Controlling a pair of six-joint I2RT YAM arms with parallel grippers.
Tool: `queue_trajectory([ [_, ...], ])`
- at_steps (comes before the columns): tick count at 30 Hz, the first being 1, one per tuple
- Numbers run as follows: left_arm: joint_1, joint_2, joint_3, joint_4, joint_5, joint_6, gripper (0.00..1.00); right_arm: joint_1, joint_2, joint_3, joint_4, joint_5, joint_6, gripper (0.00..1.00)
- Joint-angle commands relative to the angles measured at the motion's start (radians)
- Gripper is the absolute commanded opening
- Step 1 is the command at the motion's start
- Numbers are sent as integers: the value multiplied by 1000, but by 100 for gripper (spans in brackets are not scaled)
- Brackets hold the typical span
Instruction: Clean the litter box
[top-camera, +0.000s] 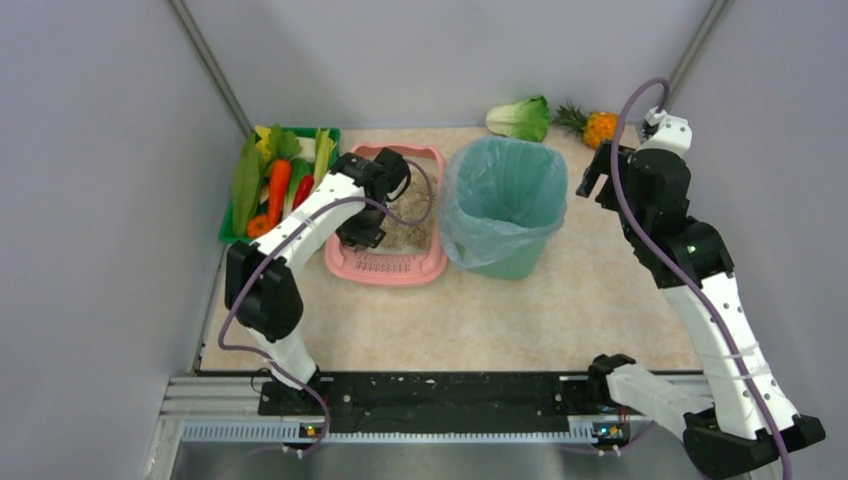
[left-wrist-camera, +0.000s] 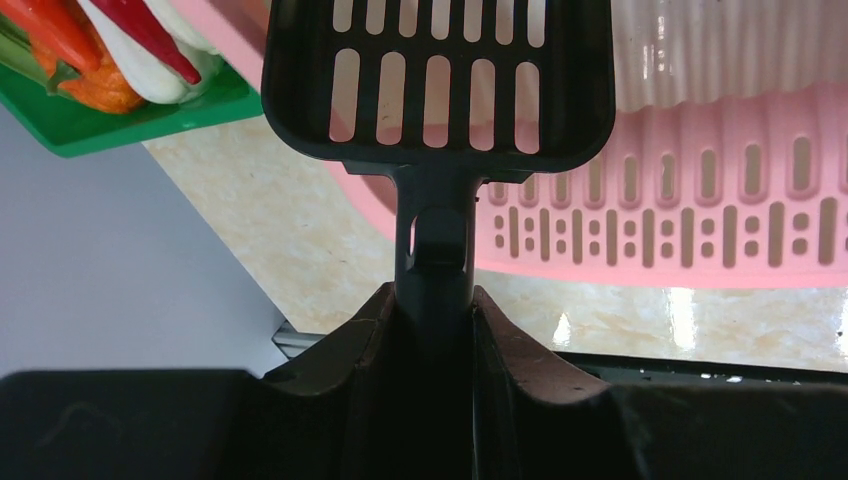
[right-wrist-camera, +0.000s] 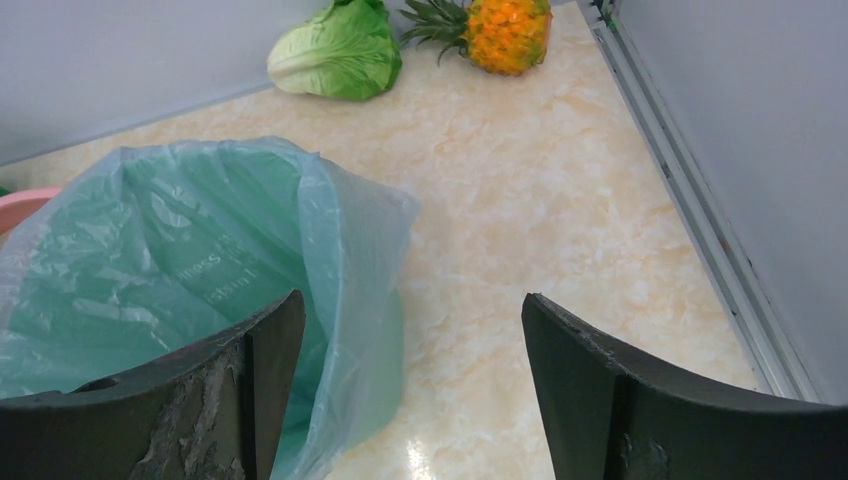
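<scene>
The pink litter box (top-camera: 432, 262) lies at mid table, its slotted grille (top-camera: 388, 264) at the near end and grey-beige litter (top-camera: 410, 232) inside. In the left wrist view its grille (left-wrist-camera: 700, 215) shows behind the scoop. My left gripper (left-wrist-camera: 436, 300) is shut on the handle of a black slotted scoop (left-wrist-camera: 440, 80), held over the box's left side (top-camera: 360, 230). The scoop looks empty. My right gripper (right-wrist-camera: 412, 330) is open and empty, raised to the right of the teal bin (top-camera: 500, 205).
The teal bag-lined bin (right-wrist-camera: 170, 270) stands right of the litter box. A green crate of vegetables (top-camera: 275, 180) sits at its left. A cabbage (top-camera: 520, 118) and a pineapple (top-camera: 592, 126) lie at the back. Grey walls enclose the table.
</scene>
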Motion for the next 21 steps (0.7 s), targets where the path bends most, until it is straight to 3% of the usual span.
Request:
queue_trajectory([
  [1,-4,54,68,-29,-19,15,0,10,-30,-5,59,13,-5,80],
  [9,-5,98,63,36,40,19,0,9,-54,-26,82,30,-17,80],
  [21,25,57,-118,245,166,22,0,9,-91,-47,129,34,-44,80],
])
